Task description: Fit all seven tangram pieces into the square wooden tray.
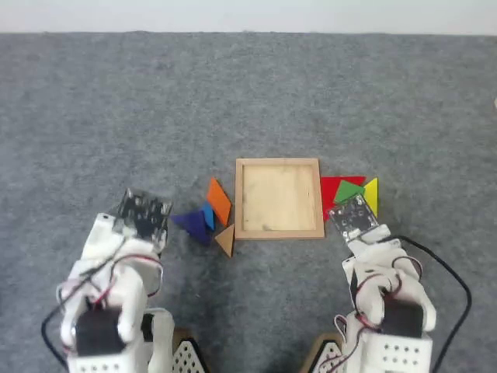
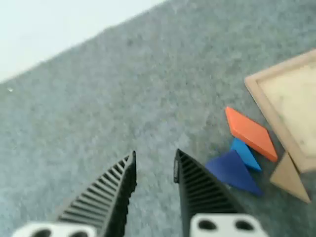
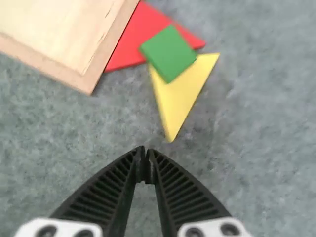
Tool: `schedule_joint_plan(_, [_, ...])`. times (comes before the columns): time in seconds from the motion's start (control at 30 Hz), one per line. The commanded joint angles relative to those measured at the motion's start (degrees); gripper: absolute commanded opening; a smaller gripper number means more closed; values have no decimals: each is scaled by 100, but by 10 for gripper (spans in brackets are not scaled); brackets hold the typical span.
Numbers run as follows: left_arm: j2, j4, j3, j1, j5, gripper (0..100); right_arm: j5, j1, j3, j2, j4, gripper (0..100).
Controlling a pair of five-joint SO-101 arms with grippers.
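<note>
One clenched right end effector (image 3: 145, 150) must be opened over the yellow triangle (image 3: 182, 94); nothing is laid in the tray (image 1: 278, 162) yet.

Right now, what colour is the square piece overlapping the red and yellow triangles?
The square piece is green; right wrist view shows it best.

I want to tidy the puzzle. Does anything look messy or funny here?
Yes. Beside the tray, the green square lies on top of the red triangle and the yellow triangle, covering a corner of each, instead of flat on the mat.
</note>
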Motion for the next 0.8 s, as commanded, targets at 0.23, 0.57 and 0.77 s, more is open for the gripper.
schedule_joint_plan(0.23, [4941, -404, -2325, 18, 1319, 143, -712, -84, -2637, 4426, -936, 16])
schedule_joint_plan(0.57, [6681, -1415, -2387, -299, 2040, 145, 18, -40, -4440, 8286, -1191, 282])
schedule_joint_plan(0.77, [6681, -1881, -2044, -554, 2031, 145, -1046, -558, -4677, 9068, -1859, 298])
